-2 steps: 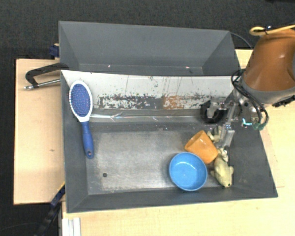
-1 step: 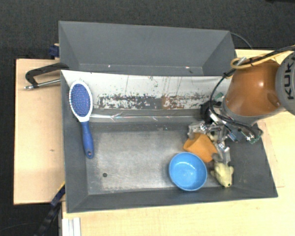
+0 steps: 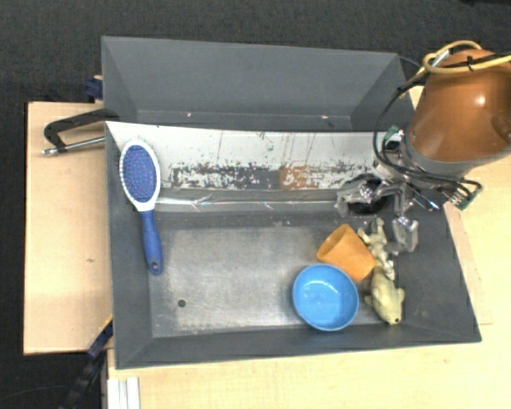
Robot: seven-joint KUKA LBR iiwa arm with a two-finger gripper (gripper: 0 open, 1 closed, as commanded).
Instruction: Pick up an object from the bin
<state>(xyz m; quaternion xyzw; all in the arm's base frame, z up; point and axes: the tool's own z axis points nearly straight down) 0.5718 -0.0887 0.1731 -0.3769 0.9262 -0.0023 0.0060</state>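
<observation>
Just beneath the tool (image 3: 394, 228), in the camera view, a pale yellowish toy figure (image 3: 386, 299) is seen lying on the floor of the bin (image 3: 238, 262). An orange cup (image 3: 345, 250) and a blue bowl (image 3: 325, 297) are crowded just beside the figure, on the side away from the arm. Whether the tool is wide or narrow cannot be told. Crowding is judged the risk: the cup could be clipped, or the figure nudged aside. A blue hairbrush (image 3: 141, 179) lies well apart.
</observation>
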